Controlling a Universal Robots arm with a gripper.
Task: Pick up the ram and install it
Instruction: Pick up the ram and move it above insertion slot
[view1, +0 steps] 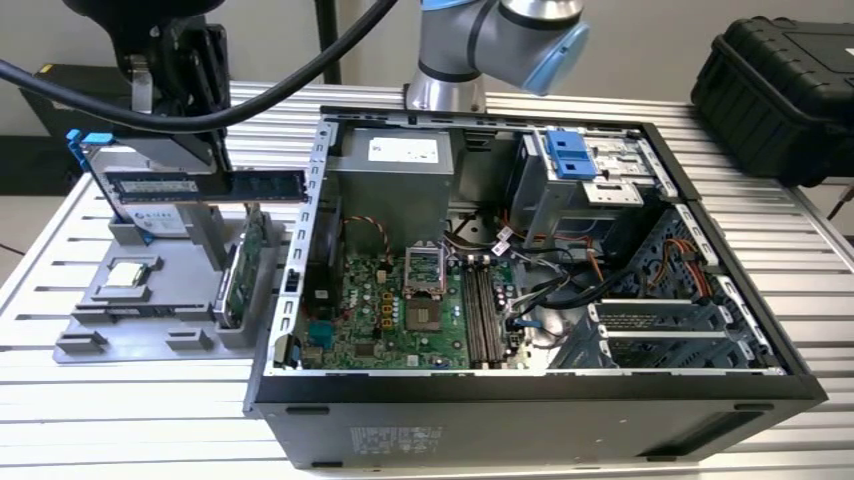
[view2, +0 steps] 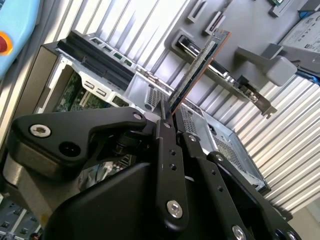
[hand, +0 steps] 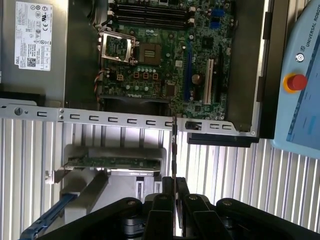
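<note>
The ram is a long, thin bluish-green stick with dark chips, held level in the air above the grey parts holder, at the exterior view's left of the open computer case. My gripper is shut on it from above. In the second wrist view the ram sticks out from between the black fingers. In the first wrist view the ram appears edge-on, reaching from the gripper toward the case wall. The motherboard's memory slots lie inside the case, apart from the ram.
The holder carries a silver processor chip, a green expansion card standing on edge, and a hard drive. A black carry case sits at the back right. A pendant with a red button lies beside the computer.
</note>
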